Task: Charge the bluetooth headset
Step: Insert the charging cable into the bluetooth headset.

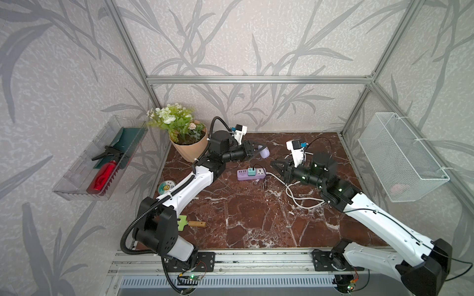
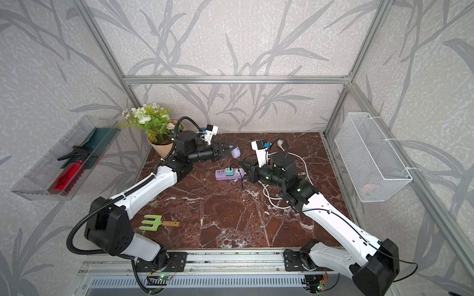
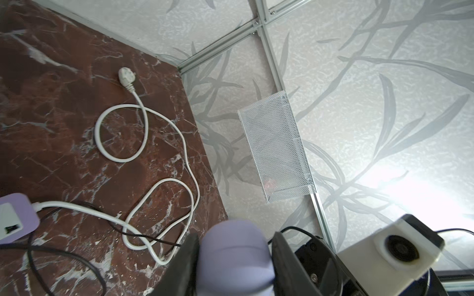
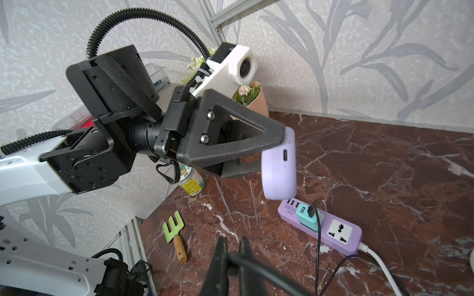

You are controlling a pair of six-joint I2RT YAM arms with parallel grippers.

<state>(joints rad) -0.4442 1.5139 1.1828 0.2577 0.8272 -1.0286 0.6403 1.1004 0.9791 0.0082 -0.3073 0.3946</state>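
Left gripper [image 3: 234,256] clamps the headset [image 4: 279,176] mid-frame (port [image 4: 285,155] showing), just above the strip [image 4: 336,230]; right gripper [image 4: 233,246], bottom centre, pinches the cable [image 4: 318,238].

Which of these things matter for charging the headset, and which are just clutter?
For the job: headset case, black cable, teal adapter, purple power strip.
Lying about: flower pot, garden fork, tin, red spray bottle, wire basket.

Both top views overhead, wrist views close-in
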